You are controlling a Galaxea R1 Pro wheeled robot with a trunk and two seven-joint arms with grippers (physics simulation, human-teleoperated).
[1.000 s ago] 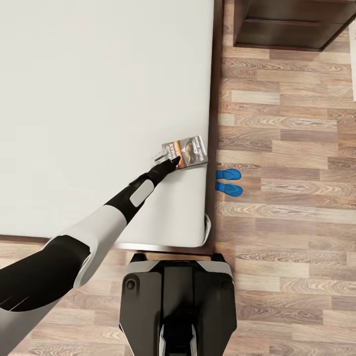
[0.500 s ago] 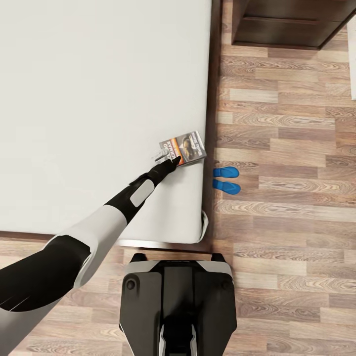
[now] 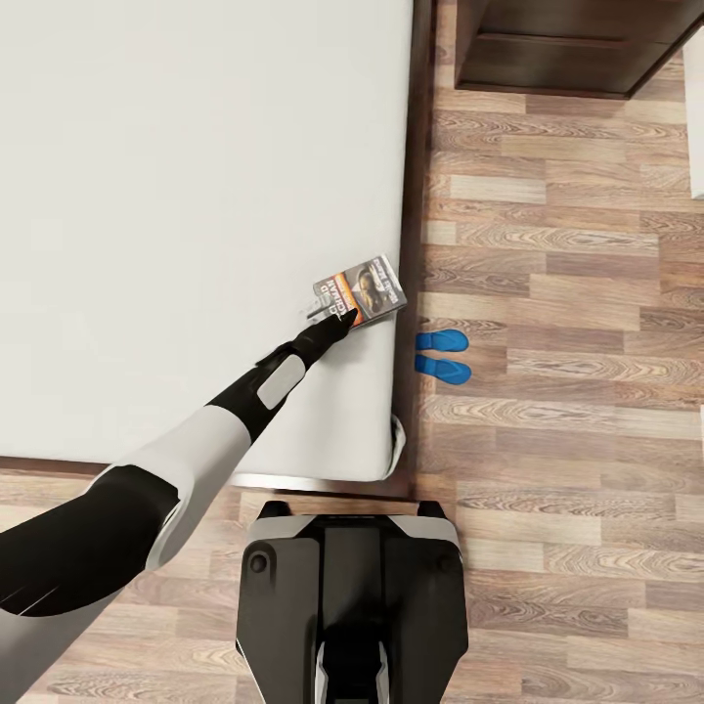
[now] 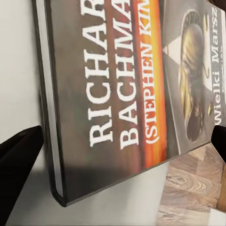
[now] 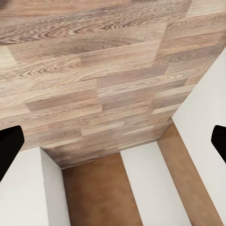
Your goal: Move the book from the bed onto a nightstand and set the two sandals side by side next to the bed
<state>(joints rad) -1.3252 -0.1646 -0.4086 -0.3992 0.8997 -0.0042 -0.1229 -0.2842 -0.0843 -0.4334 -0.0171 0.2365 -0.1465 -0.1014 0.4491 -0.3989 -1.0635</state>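
Reaching across the bed (image 3: pixel 176 196), you are gripping with the left gripper (image 3: pixel 337 315), fingers spread wide, the paperback book (image 3: pixel 367 286) lying near the mattress's right edge; it is looking light, thin and stiff, so pinching its opposite edges seems best.

The bed (image 3: pixel 176 196) has a plain light-grey mattress with a dark brown frame along its right side and its near end. On the mattress lies the book (image 3: pixel 360 290) — flat, cover up, close to the right edge and toward the near corner. Its cover is dark with an orange band and white letters. The wooden plank floor (image 3: pixel 577 293) runs beside the bed and carries the two blue sandals (image 3: pixel 441 354) — they lie side by side, almost touching, just beside the bed frame. A dark wooden cabinet (image 3: pixel 577 44) stands on the floor farther away.
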